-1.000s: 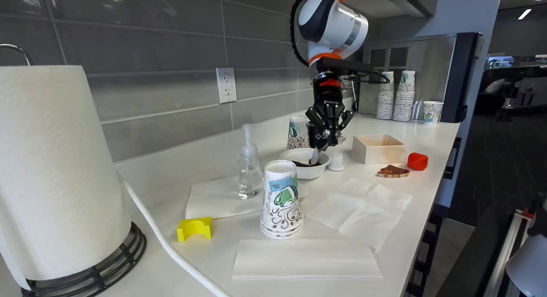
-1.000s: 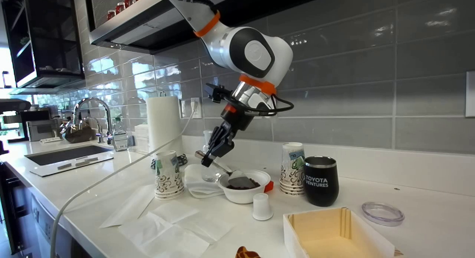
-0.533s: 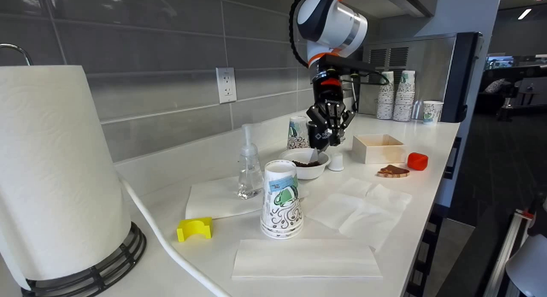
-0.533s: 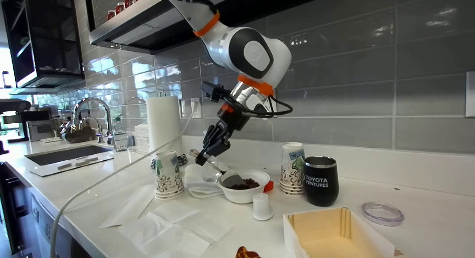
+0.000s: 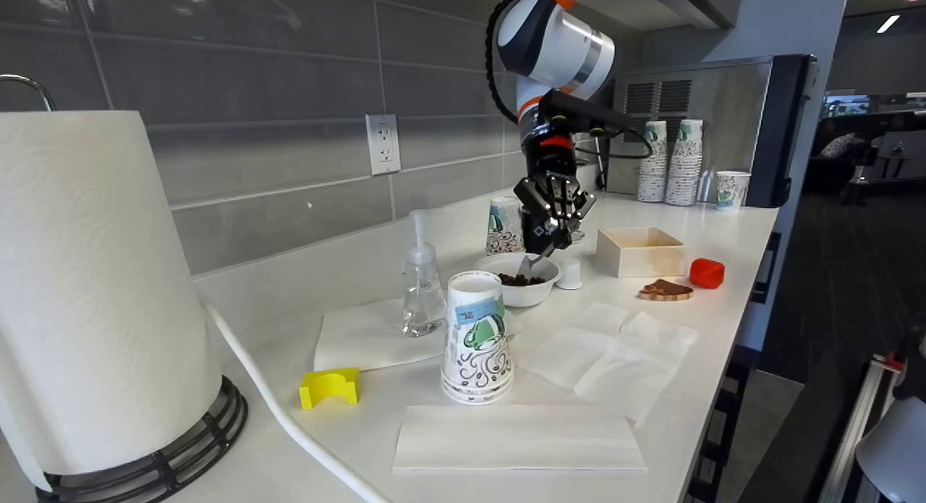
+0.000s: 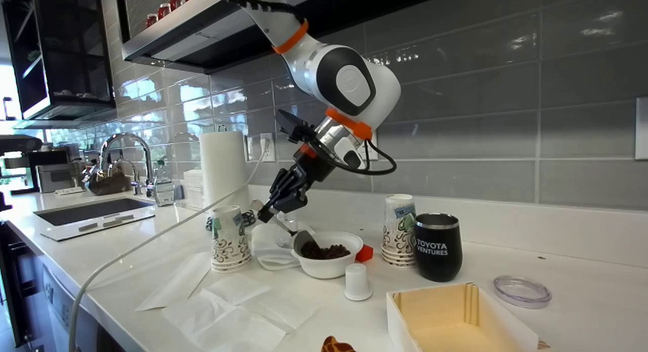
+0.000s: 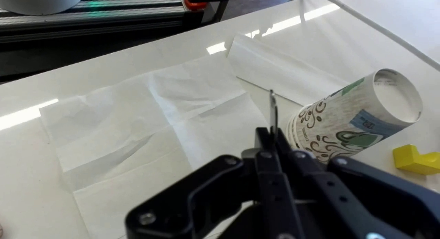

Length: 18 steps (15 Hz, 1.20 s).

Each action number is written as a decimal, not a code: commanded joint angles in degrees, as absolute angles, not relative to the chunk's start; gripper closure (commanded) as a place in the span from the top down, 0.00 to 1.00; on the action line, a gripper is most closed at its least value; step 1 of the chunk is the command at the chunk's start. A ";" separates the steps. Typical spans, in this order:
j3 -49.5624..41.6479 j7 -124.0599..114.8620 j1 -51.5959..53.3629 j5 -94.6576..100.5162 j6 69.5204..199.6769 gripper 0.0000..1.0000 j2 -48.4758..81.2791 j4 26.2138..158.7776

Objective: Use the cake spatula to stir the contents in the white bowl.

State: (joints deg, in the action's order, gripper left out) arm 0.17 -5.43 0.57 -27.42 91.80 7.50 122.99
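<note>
The white bowl (image 5: 532, 294) stands on the counter and also shows in an exterior view (image 6: 328, 267). The dark reddish-brown contents (image 6: 334, 251) lie inside it, and they show in an exterior view (image 5: 517, 279). My gripper (image 6: 265, 213) is shut on the handle of the cake spatula (image 6: 304, 240), above and beside the bowl. The spatula slants down, its grey blade inside the bowl at the rim, against or close to the contents. In the wrist view the fingertips (image 7: 270, 136) pinch the thin metal handle (image 7: 273, 110). The bowl and blade are hidden there.
Printed paper cups (image 5: 477, 336) stand near the bowl, with a soap bottle (image 5: 423, 293) behind. A small white cup (image 6: 357, 282), black tumbler (image 6: 438, 248), wooden box (image 6: 468, 316) and clear lid (image 6: 522, 292) stand nearby. Paper napkins (image 6: 238, 311) lie in front.
The gripper has moved away from the bowl's middle and tilted. The spatula blade has slid from the middle to the bowl's rim, uncovering more contents. The bowl has shifted slightly.
</note>
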 commanded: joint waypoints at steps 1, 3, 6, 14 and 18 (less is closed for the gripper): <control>0.29 -3.97 0.11 -30.45 91.52 0.01 9.06 120.75; 0.25 -3.88 0.12 -30.79 92.20 0.01 9.38 120.17; 0.05 -5.48 0.22 -30.34 94.48 0.01 9.67 119.50; -0.31 -12.68 0.73 -25.33 96.49 0.01 9.38 119.89; -0.09 -14.70 0.89 -22.83 94.42 0.01 9.34 119.58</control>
